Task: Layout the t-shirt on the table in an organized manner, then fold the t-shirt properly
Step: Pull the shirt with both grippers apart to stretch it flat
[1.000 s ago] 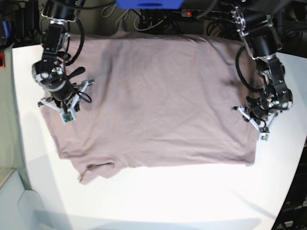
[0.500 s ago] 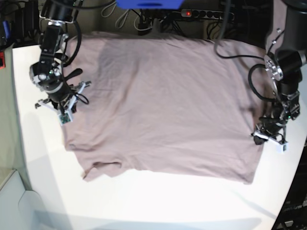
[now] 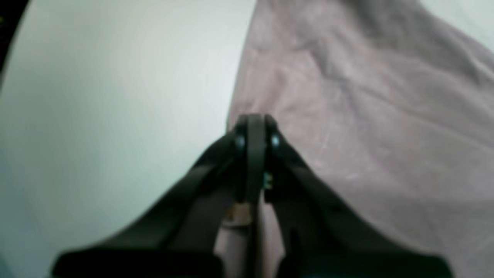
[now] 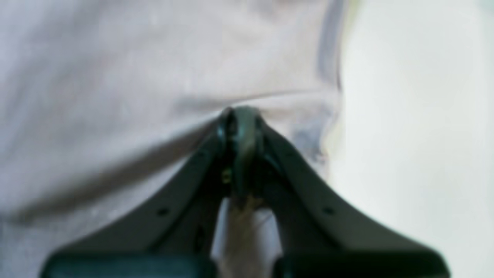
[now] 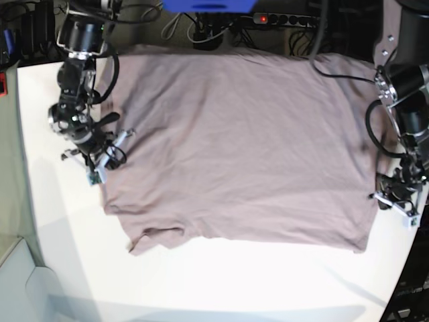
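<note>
— Start big. What's on the table (image 5: 221, 282)?

— The t-shirt (image 5: 241, 141), mauve-pink, spread nearly flat across the white top. Its far edge reaches the table's back edge, and a small flap sticks out at the near corner on the base view's left.

— And the arms?

— One at each side edge of the cloth. The left gripper (image 5: 397, 200) has its jaws pressed fully together, pinching the shirt's edge at the base view's right.

— The other?

— The right gripper (image 5: 100, 164) is likewise clamped tight on the fabric's opposite edge; a crease runs from its tip.
</note>
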Action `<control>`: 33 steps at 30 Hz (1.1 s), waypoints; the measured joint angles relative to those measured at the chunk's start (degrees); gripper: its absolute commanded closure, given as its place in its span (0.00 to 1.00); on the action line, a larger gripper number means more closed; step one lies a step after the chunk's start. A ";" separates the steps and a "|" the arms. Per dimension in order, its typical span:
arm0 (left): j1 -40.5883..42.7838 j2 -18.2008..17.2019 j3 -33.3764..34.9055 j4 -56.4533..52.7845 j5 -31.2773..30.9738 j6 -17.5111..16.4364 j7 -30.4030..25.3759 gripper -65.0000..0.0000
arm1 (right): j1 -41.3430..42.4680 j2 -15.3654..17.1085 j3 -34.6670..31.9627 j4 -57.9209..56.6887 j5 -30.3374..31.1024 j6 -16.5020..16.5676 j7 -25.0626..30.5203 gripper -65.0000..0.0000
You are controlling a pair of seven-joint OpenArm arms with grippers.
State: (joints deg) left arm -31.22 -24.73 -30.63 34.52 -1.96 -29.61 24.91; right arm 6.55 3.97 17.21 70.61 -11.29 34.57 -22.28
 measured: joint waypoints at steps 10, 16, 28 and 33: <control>12.92 4.22 -11.02 21.16 0.35 0.28 14.64 1.00 | 17.70 6.23 -0.22 -24.00 -0.31 0.87 4.33 1.00; 21.33 10.36 -11.65 29.46 0.24 -0.28 15.13 1.00 | 22.93 7.76 -0.13 -28.79 -2.71 0.42 4.48 1.00; 27.34 12.87 -11.58 45.97 -0.22 -0.22 27.52 1.00 | 24.61 7.56 0.26 -19.85 -2.84 0.11 4.63 1.00; 28.30 12.92 -11.43 40.72 0.04 -0.17 24.59 1.00 | 17.51 6.16 0.55 -6.73 -3.30 0.07 -1.01 1.00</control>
State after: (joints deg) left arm -2.92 -11.81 -42.06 75.24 -1.91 -29.78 49.50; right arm 24.05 10.13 17.76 63.88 -14.59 34.63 -23.29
